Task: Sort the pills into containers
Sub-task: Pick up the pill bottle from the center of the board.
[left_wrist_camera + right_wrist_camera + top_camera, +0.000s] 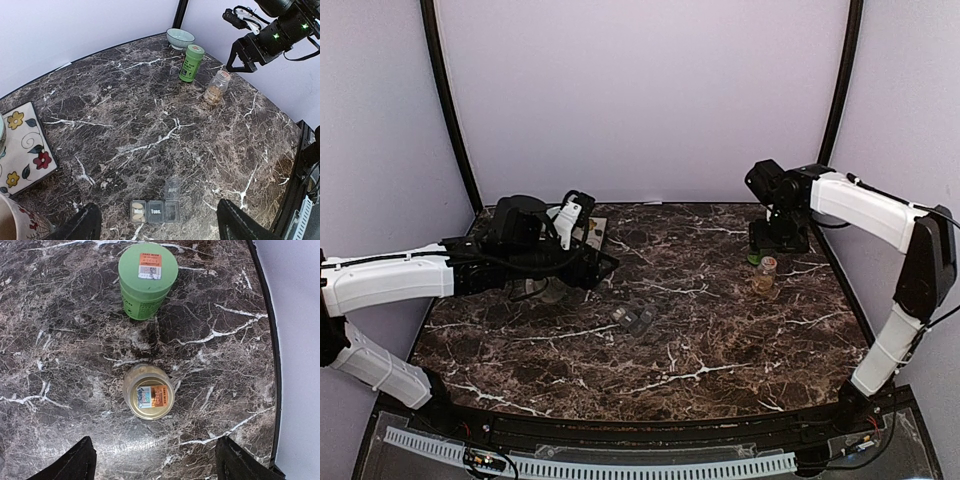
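my left pincer (pixel 159 215) spread wide, low dark grey plastic pill strip (pixel 155 211) mid marble tabletop (pixel 125 125), tiny tan pills (pixel 137 212) in its Mon. slot, right pincer (pixel 155 445) spread too, above little clear jar (pixel 149 397)

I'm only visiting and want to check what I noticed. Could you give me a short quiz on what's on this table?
1. True or false: the jar is closed.
2. Fill in: the organiser shows two readable day labels, Mon. and ____.
3. Which stands nearest the bowl? A) jar B) organiser C) green bottle

Key: 1 true; 2 Tues.; 3 C.
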Action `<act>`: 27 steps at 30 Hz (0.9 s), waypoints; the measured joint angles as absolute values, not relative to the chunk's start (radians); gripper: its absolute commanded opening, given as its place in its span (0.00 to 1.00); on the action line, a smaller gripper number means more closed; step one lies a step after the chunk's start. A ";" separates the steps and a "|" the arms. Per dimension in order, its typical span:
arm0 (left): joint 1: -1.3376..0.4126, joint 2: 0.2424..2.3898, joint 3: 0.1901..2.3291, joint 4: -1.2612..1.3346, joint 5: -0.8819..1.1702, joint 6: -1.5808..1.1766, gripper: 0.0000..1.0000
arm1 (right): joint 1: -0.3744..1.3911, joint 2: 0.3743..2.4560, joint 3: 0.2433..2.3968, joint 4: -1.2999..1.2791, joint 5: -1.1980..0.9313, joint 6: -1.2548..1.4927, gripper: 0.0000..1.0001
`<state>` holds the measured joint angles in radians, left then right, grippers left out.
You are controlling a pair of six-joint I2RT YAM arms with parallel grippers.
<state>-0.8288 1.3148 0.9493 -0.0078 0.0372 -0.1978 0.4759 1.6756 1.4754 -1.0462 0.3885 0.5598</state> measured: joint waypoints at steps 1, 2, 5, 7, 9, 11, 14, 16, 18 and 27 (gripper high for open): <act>-0.829 1.315 0.949 -0.008 0.039 -0.198 0.82 | 0.473 1.675 1.470 -1.046 0.382 0.560 0.82; -0.829 1.315 0.949 -0.008 0.041 -0.198 0.82 | 0.472 1.675 1.462 -1.044 0.374 0.560 0.81; -0.829 1.314 0.943 -0.002 0.045 -0.198 0.82 | 0.459 1.675 1.426 -1.031 0.346 0.559 0.80; -0.829 1.314 0.938 -0.001 0.047 -0.199 0.82 | 0.443 1.675 1.402 -1.020 0.330 0.559 0.78; -0.829 1.314 0.932 -0.002 0.048 -0.199 0.82 | 0.425 1.675 1.386 -1.010 0.313 0.558 0.77; -0.829 1.314 0.927 -0.002 0.049 -0.199 0.82 | 0.408 1.675 1.380 -0.996 0.299 0.555 0.77; -0.829 1.312 0.926 -0.002 0.049 -0.200 0.82 | 0.393 1.676 1.379 -0.971 0.277 0.547 0.77; -0.829 1.310 0.926 -0.002 0.049 -0.202 0.82 | 0.386 1.678 1.379 -0.955 0.262 0.538 0.77; -0.829 1.309 0.926 -0.002 0.049 -0.204 0.82 | 0.382 1.686 1.379 -0.942 0.250 0.531 0.76; -0.829 1.309 0.926 -0.003 0.049 -0.206 0.82 | 0.359 1.763 1.390 -0.912 0.208 0.500 0.71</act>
<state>-0.8288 1.3090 0.9264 -0.0032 0.0486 -0.2058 0.3592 1.7630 1.3903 -0.9115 0.2081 0.4995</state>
